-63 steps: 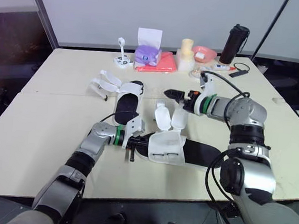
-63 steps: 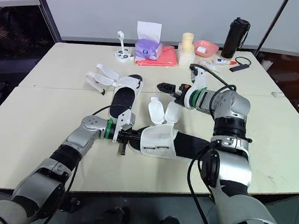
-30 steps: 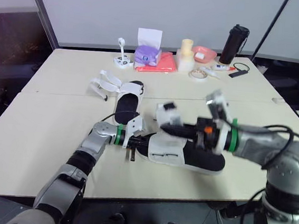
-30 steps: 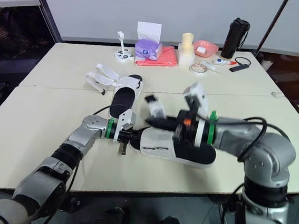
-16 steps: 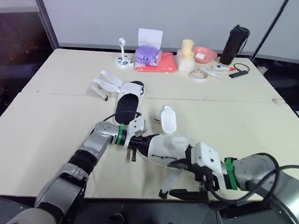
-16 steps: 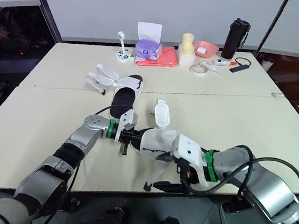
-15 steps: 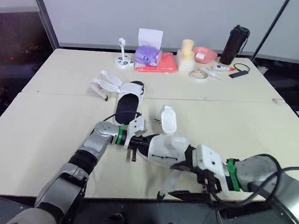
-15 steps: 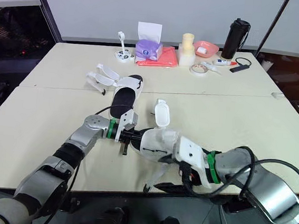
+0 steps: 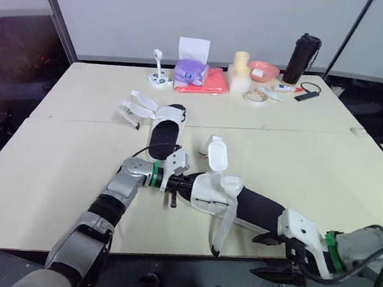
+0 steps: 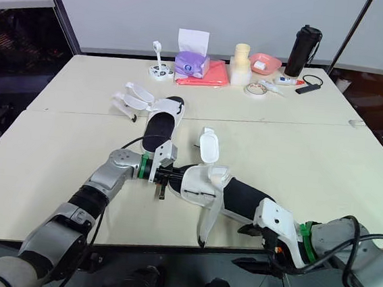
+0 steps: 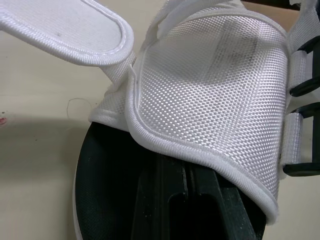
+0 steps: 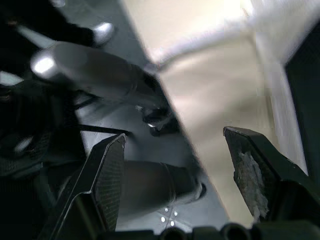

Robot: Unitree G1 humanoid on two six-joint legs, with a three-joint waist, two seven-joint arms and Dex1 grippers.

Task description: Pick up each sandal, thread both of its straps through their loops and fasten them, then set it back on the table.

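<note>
Threading is the step in hand, and it looks barely begun on the near sandal [image 9: 253, 207], which lies on its sole by the front edge of the table [image 9: 75, 153]. Your left gripper [image 9: 172, 180] is pinched on its toe end; in the left wrist view the black fingers run in under the white mesh upper. Both straps are loose. The upright strap [image 9: 216, 152] stands up on the far side of the upper. The hanging strap [image 9: 221, 226] droops over the front edge of the table. The two black loops [image 11: 304, 84] sit empty along the side of the upper.

Your right gripper [image 9: 272, 256] hangs just off the table edge, near the sandal's heel, with its fingers spread wide and holding nothing.

Next, I judge, you need to bring that right gripper up, take the hanging strap near its tip, and feed it to its loop while the left one keeps the shoe steady. The strap is limp, so grip it close to the end or it will fold before it enters.

The far sandal [image 9: 165, 124] waits further back, its own straps splayed open on the tabletop. Behind it stand a purple tissue box [image 9: 188, 68], a red cloth [image 9: 209, 83] and a black bottle [image 9: 301, 58], well apart from the work.
</note>
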